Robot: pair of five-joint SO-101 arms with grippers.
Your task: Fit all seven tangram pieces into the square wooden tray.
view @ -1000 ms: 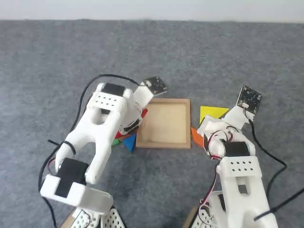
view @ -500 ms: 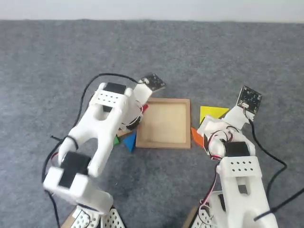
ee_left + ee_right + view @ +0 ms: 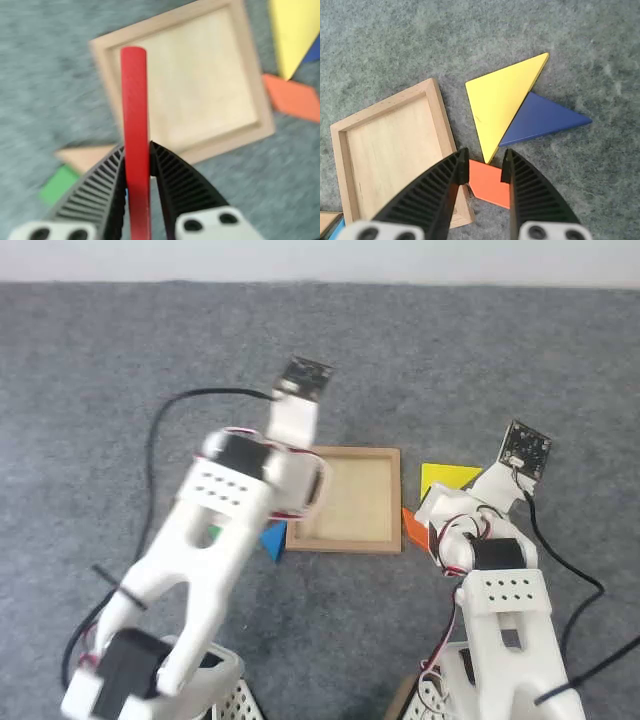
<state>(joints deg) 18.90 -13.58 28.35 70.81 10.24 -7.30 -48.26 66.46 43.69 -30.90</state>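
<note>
In the high view, the square wooden tray (image 3: 345,541) is being left bare in the middle of the grey table, with no piece laid in it yet. The left arm (image 3: 225,525) is being held over the tray's left side. A blue piece (image 3: 272,540) is being half hidden by that arm at the tray's near left corner. A yellow triangle (image 3: 447,477) and an orange piece (image 3: 413,528) are being kept just right of the tray.

In the left wrist view, a red piece (image 3: 134,85) is being pinched on its thin edge by the left gripper (image 3: 136,148), with the jaws pressed tight on it. It is being held up over the tray's (image 3: 104,65) floor. A tan piece (image 3: 85,155) and a green piece (image 3: 60,182) are being left on the table outside the tray.

In the right wrist view, the right gripper (image 3: 485,160) is being held with its jaws apart and nothing in them, over the orange piece (image 3: 490,182). The yellow triangle (image 3: 502,107) is being touched along one side by a dark blue triangle (image 3: 540,117).

It looks as if the first piece is being put in. For the next move, the red piece is likely needing to be lowered, tipped flat against the tray's wall, and then let go.
</note>
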